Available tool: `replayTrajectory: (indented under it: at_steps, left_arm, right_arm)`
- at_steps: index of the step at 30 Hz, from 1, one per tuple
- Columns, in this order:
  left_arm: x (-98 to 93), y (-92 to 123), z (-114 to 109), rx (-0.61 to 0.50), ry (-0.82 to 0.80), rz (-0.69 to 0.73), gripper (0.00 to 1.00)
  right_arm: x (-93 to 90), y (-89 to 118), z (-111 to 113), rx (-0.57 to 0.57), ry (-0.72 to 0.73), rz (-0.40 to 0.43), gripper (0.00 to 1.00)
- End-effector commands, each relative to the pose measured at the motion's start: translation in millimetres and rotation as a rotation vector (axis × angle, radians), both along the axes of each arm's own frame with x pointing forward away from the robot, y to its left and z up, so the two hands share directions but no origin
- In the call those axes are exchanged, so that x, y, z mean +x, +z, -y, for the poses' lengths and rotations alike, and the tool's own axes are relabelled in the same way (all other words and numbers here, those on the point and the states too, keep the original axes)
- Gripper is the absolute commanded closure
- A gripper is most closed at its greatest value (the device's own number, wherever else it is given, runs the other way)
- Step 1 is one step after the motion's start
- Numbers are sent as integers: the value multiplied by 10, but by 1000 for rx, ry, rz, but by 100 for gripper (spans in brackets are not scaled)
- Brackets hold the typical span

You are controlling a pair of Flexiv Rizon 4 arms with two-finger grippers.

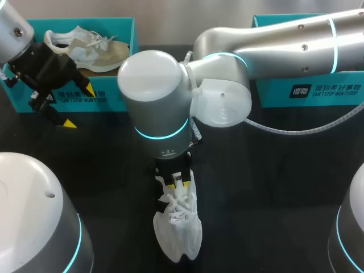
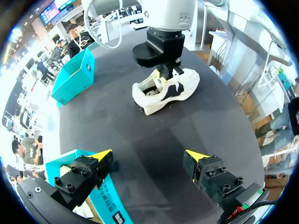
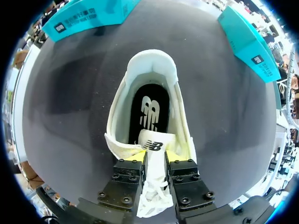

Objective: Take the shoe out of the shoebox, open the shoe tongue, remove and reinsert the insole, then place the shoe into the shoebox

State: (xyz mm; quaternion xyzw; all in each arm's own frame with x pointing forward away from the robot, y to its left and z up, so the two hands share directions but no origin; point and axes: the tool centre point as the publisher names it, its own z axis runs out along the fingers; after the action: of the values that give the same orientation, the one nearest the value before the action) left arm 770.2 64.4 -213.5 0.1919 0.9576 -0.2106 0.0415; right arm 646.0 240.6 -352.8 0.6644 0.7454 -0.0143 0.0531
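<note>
Pinching the tongue point(image 3: 157, 140) between narrow fingers, the right gripper point(image 3: 155, 156) held the white shoe point(image 1: 179, 230) open on the table point(image 1: 273, 170). The left gripper point(image 2: 149, 155) hung wide, empty, near the shoebox point(image 1: 111, 94); next, 1 arm probably needed to lift the insole point(image 3: 149, 109).

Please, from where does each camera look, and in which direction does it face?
Head view: above and behind the table, looking down; both arms show, the right gripper on the white shoe.
Left wrist view: near a teal shoebox, facing across the table toward the shoe; its open left gripper shows.
Right wrist view: directly above the shoe, looking into it; its fingers pinch the tongue.
All three share the shoe.
</note>
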Motion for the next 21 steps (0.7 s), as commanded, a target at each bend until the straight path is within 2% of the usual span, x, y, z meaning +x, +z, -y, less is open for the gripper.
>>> replayTrajectory:
  at_steps: [1, 5, 9, 17, 19, 21]
  left_arm:
    - [-9, 3, -6, 2, 0, 1, 0]
    - [-9, 3, -6, 2, 0, 1, 0]
    - [-9, 3, -6, 2, 0, 1, 0]
    - [-9, 3, -6, 2, 0, 1, 0]
    - [-9, 3, -6, 2, 0, 1, 0]
    - [-9, 3, -6, 2, 0, 1, 0]
  right_arm:
    - [-34, 43, -1, 27, -356, 67, 76]
    - [-73, 209, 8, 16, -345, 105, 75]
    - [-106, 256, 32, 10, -343, 118, 75]
    - [14, -112, 115, 48, -298, 53, 73]
    - [5, -129, 122, 46, -295, 47, 73]
    - [-28, -63, 122, 48, -288, 60, 73]
